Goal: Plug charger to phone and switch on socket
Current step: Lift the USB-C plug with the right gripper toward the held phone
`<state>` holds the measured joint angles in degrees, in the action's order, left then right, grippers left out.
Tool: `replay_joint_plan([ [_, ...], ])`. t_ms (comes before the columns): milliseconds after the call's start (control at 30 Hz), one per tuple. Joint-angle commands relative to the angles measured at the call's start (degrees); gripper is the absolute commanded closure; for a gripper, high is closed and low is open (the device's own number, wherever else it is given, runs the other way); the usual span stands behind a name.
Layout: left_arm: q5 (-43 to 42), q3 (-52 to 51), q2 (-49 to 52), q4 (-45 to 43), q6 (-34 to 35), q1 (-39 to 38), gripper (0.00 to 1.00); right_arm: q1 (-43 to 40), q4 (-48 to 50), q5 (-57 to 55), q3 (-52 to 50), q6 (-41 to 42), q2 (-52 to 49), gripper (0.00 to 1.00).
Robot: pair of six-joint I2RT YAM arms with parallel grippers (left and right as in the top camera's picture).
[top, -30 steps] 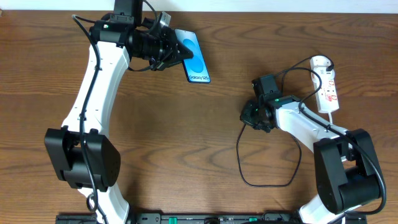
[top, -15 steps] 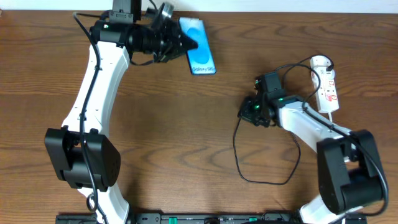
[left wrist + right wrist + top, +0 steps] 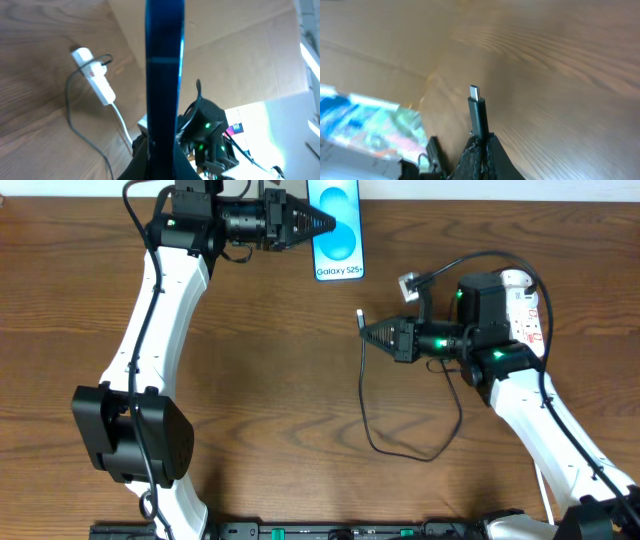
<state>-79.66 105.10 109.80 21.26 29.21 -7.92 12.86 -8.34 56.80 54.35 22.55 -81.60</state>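
The phone point(image 3: 337, 232), screen reading "Galaxy S25+", is held off the table at the top centre by my left gripper point(image 3: 322, 225), which is shut on its left edge. In the left wrist view the phone point(image 3: 164, 75) shows edge-on between the fingers. My right gripper point(image 3: 366, 333) is shut on the charger plug tip point(image 3: 478, 116), which points away from me, below and right of the phone. The black charger cable point(image 3: 400, 452) loops down over the table. The socket point(image 3: 527, 317), a white power strip, lies at the right edge behind my right arm; it also shows in the left wrist view point(image 3: 95, 77).
The wooden table point(image 3: 260, 400) is brown. The left arm base point(image 3: 130, 435) stands at the lower left. A white wall edge point(image 3: 450, 188) runs along the top. A white cord point(image 3: 120, 120) leaves the power strip.
My left gripper has lifted and carried the phone up and to the right. My right gripper has swung left and raised the charger tip, with the cable loop dragged along.
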Motion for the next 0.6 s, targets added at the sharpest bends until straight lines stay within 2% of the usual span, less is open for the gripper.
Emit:
replay_joint_plan([
  [0, -5.2, 0.7, -1.6, -0.9, 1.1, 0.3, 0.93, 0.0, 2.8, 8.0, 0.2, 0.7, 3.0, 0.99],
  [167, -5.0, 0.7, -1.6, -0.9, 1.4, 0.3, 0.93, 0.0, 7.1, 7.8, 0.2, 6.4, 3.7, 0.99],
  [367, -0.4, 0.7, -1.6, -0.9, 5.4, 0.2, 0.93, 0.9, 8.2, 3.5, 0.2, 10.6, 3.7, 0.99],
  [567, -0.2, 0.7, -1.6, -1.1, 5.4, 0.2, 0.93, 4.0, 15.2, 0.6, 0.2, 16.6, 3.7, 0.99],
])
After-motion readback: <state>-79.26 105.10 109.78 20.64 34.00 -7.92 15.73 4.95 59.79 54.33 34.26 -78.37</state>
